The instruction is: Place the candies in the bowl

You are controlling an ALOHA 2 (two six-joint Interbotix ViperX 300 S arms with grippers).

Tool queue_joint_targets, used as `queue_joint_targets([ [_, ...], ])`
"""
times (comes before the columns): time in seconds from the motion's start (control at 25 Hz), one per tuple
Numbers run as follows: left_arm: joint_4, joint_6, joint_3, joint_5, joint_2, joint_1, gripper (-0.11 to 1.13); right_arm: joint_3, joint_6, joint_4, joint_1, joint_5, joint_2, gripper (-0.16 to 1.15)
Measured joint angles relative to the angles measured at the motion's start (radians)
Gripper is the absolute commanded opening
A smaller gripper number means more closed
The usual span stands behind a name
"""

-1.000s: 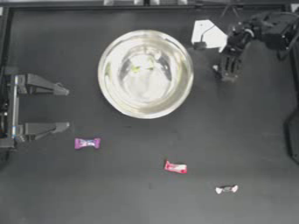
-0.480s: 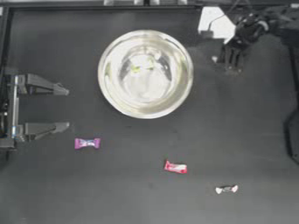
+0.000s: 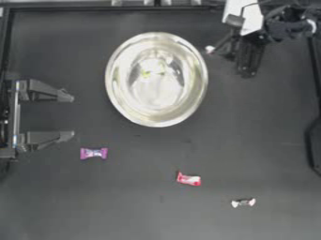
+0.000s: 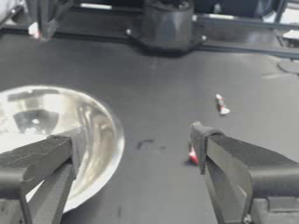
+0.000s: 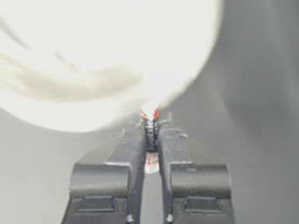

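Note:
The shiny silver bowl point(image 3: 128, 101) sits in the middle of the table, and a green candy point(image 3: 147, 73) lies inside it. Just off the bowl's back right rim, my right gripper point(image 3: 216, 47) is shut on a candy with red and white ends point(image 3: 210, 49). In the right wrist view this candy point(image 5: 149, 114) is pinched between the closed jaws point(image 5: 151, 129), in front of the bright bowl point(image 5: 88, 52). On the table lie a purple candy point(image 3: 93, 153), a red-pink candy point(image 3: 188, 179) and a silvery-white candy point(image 3: 243, 202). My left gripper point(image 3: 47, 116) stays parked at the left edge, open.
In the left wrist view, the bowl point(image 4: 96, 127) is near the left jaw, with the red-pink candy point(image 4: 192, 155) and the silvery-white candy point(image 4: 220, 104) beyond on bare dark table. A dark arm base point(image 4: 166, 26) stands at the far edge.
My right gripper has risen from the table to the right of the bowl. It has swung toward the back and toward the bowl's rim with the candy in it. The left arm has not moved.

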Motion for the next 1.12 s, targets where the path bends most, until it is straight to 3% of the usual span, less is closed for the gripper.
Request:
queue_joint_targets([
  [0.28,0.000,0.005,0.000,-0.003,0.000,-0.003,1.00,-0.058,-0.034,0.078,0.074,-0.094,0.071,0.45],
  [0.8,0.000,0.003,0.008,-0.005,0.000,-0.003,1.00,-0.155,-0.058,0.084,0.110,-0.196,0.324,0.47],
  [0.92,0.000,0.003,0.015,-0.006,0.000,-0.003,1.00,-0.167,-0.075,0.089,0.114,-0.209,0.356,0.65],
  [1.08,0.000,0.003,0.018,-0.006,0.000,-0.003,1.00,-0.181,-0.075,0.100,0.112,-0.236,0.377,1.11],
  [1.12,0.000,0.003,0.020,-0.008,0.000,-0.003,1.00,-0.184,-0.075,0.104,0.112,-0.238,0.385,1.08],
])
